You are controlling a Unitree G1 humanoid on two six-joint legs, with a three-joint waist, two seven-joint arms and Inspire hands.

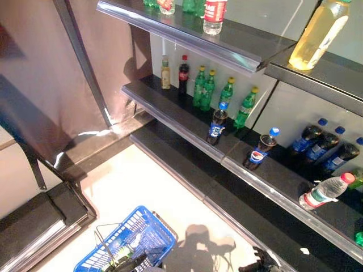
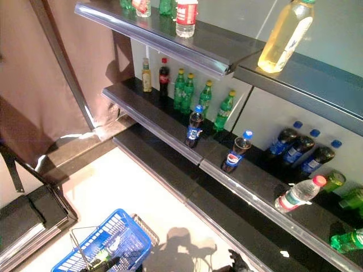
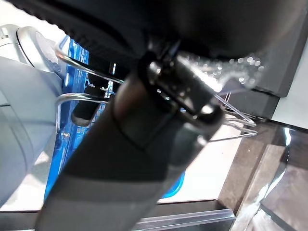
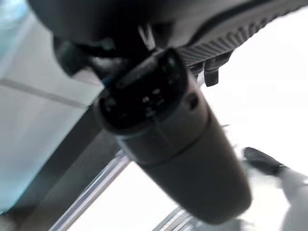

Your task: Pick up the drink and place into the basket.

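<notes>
The right hand (image 1: 258,263) hangs low, holding nothing; whether its fingers are curled I cannot tell. The left hand (image 1: 133,262) grips the blue plastic basket's (image 1: 148,229) wire handle. Above the right hand, a dark cola bottle (image 1: 260,150) stands on the black shelf (image 1: 187,122): rigid, fairly heavy, slippery; grasp mid-body.

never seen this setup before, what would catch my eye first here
Dark store shelves run diagonally across the view, lined with green bottles at the back and dark cola bottles with blue caps nearer the edge. A big yellow bottle leans on the top shelf at the right. Low on the left, a blue basket with wire handles hangs over the pale floor, with the left hand at it.
</notes>
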